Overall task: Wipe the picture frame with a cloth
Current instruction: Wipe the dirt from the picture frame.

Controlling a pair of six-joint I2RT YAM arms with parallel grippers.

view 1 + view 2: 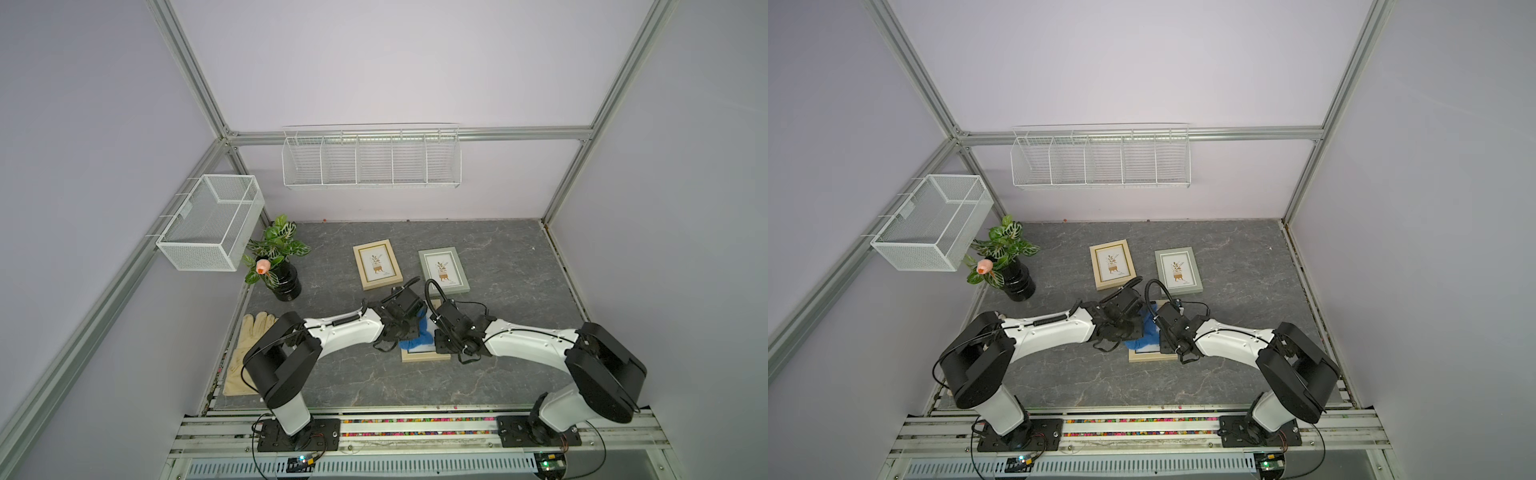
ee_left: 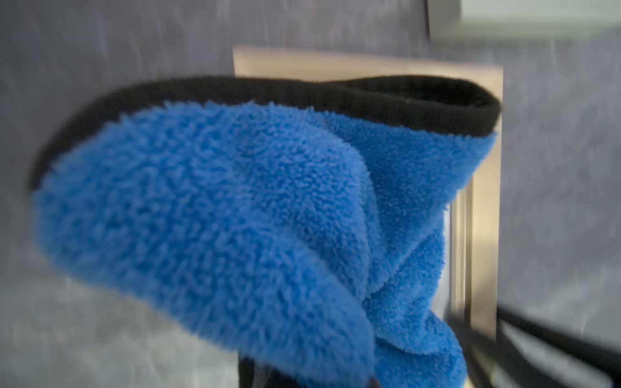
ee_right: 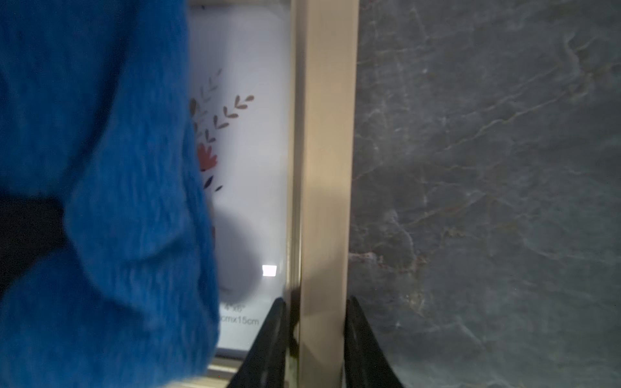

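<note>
A beige picture frame [image 1: 424, 356] lies flat on the table between the two arms, seen in both top views. The royal-blue cloth [image 1: 417, 340] is bunched on its glass. My left gripper [image 1: 409, 332] is shut on the cloth [image 2: 235, 218], which hides the jaws [image 2: 309, 379] in the left wrist view; the frame's border [image 2: 484, 201] shows beyond it. My right gripper [image 3: 316, 336] is shut on the frame's side bar [image 3: 326, 168], one finger on the glass side and one on the table side. The cloth [image 3: 100, 201] covers part of the print there.
Two other frames lie further back: a beige one [image 1: 377, 264] and a grey one [image 1: 443, 271]. A potted plant [image 1: 278, 257] stands at the back left and a beige glove [image 1: 245, 353] lies at the left edge. A mesh basket [image 1: 212, 222] and a wire shelf [image 1: 371, 160] hang on the walls.
</note>
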